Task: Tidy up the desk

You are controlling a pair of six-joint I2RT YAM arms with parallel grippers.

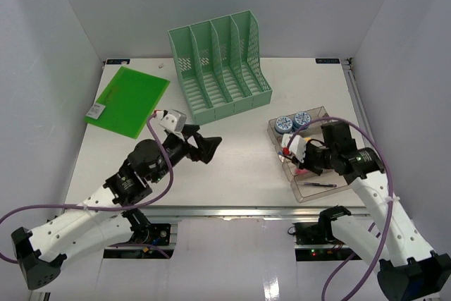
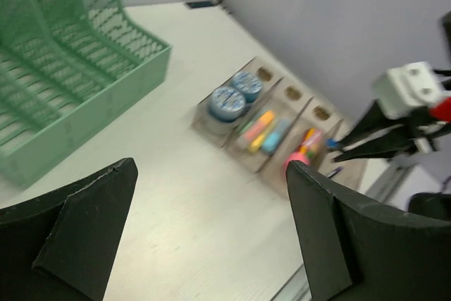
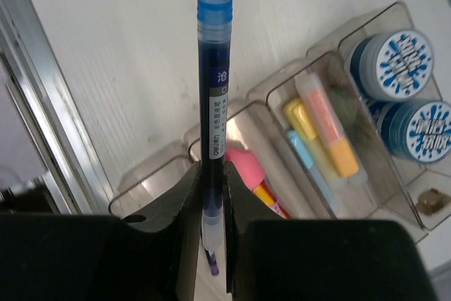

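jaws of our right gripper [image 3: 213, 174] pinch a blue pen [image 3: 214, 68] above the clear stepped tray [image 3: 366, 15], right of centre overhead on the white desk [image 1: 239, 167]. our left gripper [image 2: 211, 174] gapes empty. we should align the pen lengthwise with the tray's lower-left slot [image 3: 151, 185], lower it, then release.

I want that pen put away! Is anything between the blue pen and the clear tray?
Nothing visible does. The right gripper holds the blue pen right over the clear tray; a pink-capped item lies in one slot below.

Green rack [image 1: 220, 68], folder [image 1: 130, 100], tray [image 1: 310, 194], pen [image 3: 213, 89]
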